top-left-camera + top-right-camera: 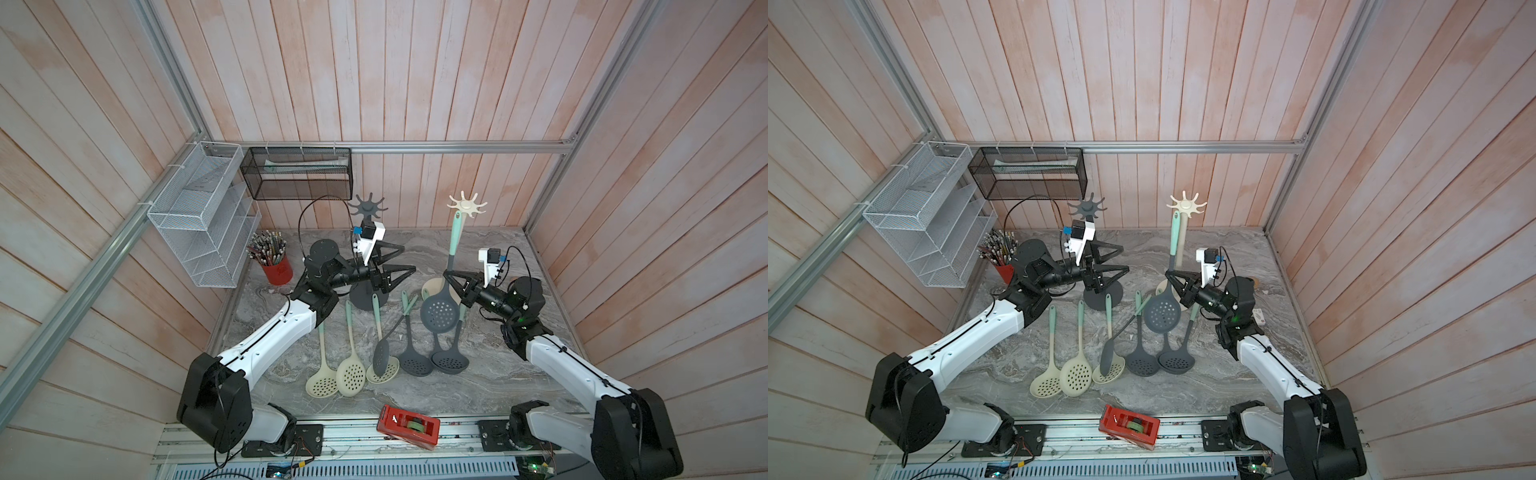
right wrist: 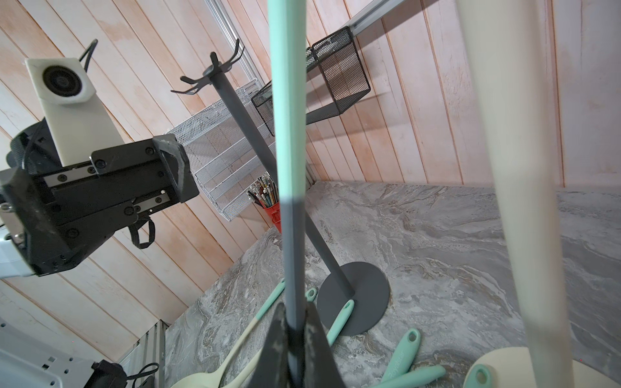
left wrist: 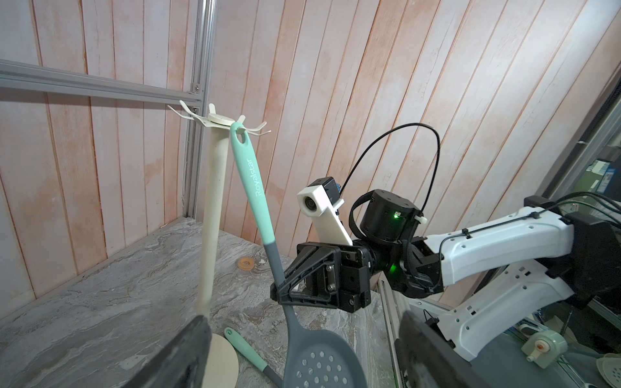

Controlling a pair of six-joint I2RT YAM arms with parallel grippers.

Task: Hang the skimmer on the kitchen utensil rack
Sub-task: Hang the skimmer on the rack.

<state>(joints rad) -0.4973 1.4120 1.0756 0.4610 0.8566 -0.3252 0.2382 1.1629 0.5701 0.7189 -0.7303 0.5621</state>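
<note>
Grey marble-patterned tabletop [image 1: 494,386]. At back left, standing upright: red cup [image 1: 277,272] full of pencils. Just right of that, round base of a dark grey utensil rack [image 1: 359,300]. Further right, round base of a cream utensil rack [image 1: 432,286]. Lying flat in a row across the middle, handles toward the back: three cream skimmers [image 1: 351,377] with mint handles, a dark grey spoon [image 1: 381,355] crossing the third one's bowl, then three dark grey utensils [image 1: 415,362], the right two's bowls overlapping. Near the back right corner, small orange ring [image 3: 247,263]. At the front edge, red tape dispenser [image 1: 408,427], over the metal rail.
</note>
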